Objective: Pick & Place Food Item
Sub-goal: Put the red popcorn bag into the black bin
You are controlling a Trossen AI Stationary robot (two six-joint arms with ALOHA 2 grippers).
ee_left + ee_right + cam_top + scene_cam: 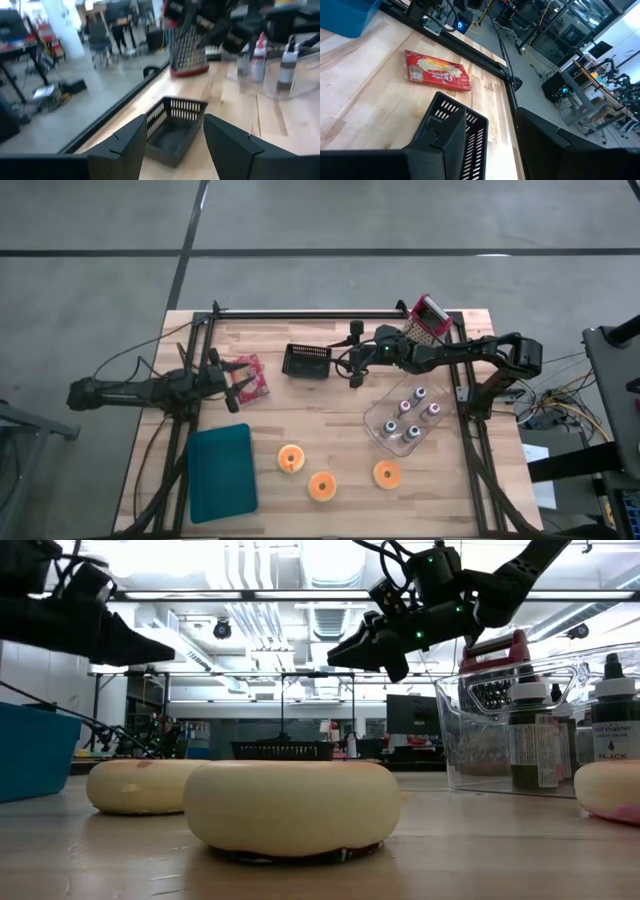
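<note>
The red food packet lies flat on the tabletop, directly under the left end effector, whose fingers stand apart and empty. The right end effector, also apart, hovers beside the black basket.

In the right wrist view the black basket is partly hidden behind the arm's own dark fingers. The red packet's printed label can be partly read. In the left wrist view the bottles are blurred.

Donuts near camera; right gripper raised.
</note>
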